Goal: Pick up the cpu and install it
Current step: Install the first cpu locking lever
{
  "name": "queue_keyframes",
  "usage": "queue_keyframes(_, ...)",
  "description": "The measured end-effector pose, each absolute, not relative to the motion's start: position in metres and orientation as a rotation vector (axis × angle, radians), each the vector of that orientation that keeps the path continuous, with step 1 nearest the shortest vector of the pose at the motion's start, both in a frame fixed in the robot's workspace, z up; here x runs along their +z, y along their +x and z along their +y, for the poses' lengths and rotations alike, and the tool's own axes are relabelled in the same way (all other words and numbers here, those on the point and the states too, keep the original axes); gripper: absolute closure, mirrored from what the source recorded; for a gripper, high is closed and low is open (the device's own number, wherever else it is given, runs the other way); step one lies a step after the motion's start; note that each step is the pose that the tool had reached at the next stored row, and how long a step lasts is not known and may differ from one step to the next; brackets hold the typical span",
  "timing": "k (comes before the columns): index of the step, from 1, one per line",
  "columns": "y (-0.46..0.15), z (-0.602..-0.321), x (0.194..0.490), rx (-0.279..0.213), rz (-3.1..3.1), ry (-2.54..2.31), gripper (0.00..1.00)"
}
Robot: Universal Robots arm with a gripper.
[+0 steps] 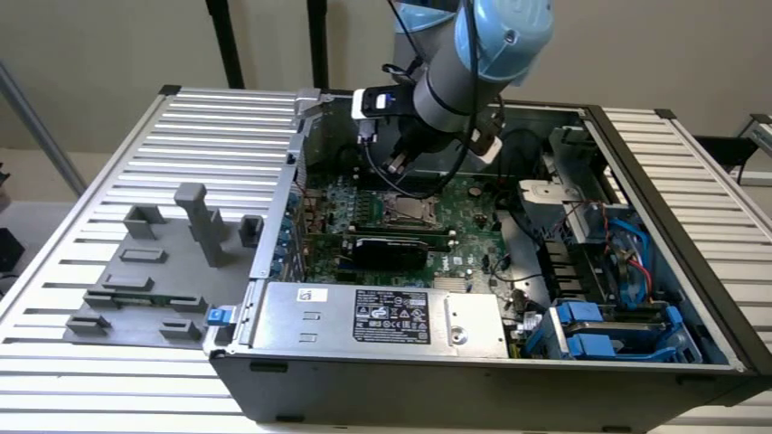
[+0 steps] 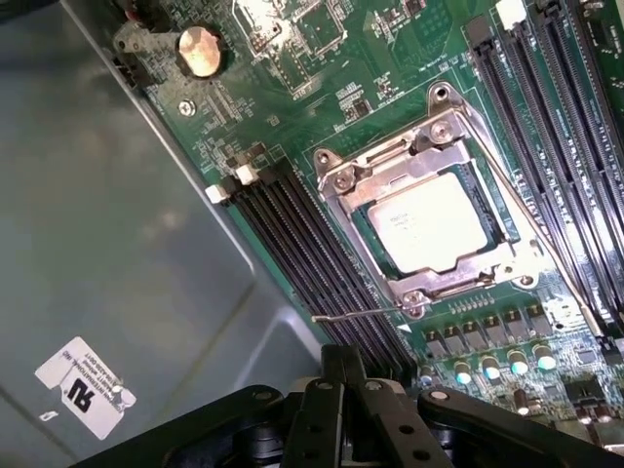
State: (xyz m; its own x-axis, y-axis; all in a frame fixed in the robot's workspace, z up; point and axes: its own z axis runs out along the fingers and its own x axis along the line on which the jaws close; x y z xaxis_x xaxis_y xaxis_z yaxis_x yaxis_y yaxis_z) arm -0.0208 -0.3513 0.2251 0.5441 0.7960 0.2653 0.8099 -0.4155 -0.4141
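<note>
The cpu [image 2: 436, 222] already sits inside the metal socket frame [image 2: 343, 174] on the green motherboard [image 2: 409, 58], so installation looks largely done, while the gripper [image 2: 343, 390], closed and empty, hangs above just beside it.

I see the cpu [image 2: 429, 222] with a matt pale metal lid, framed by a shiny steel socket bracket [image 2: 426, 156]; the gripper [image 2: 343, 385] looks like black plastic.
</note>
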Motion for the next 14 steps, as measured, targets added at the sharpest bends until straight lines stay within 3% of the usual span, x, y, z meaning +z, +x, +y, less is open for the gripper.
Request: queue_keyframes(14, -0.032, -0.351, 0.213, -0.016, -1.321, -2.331, 0.89)
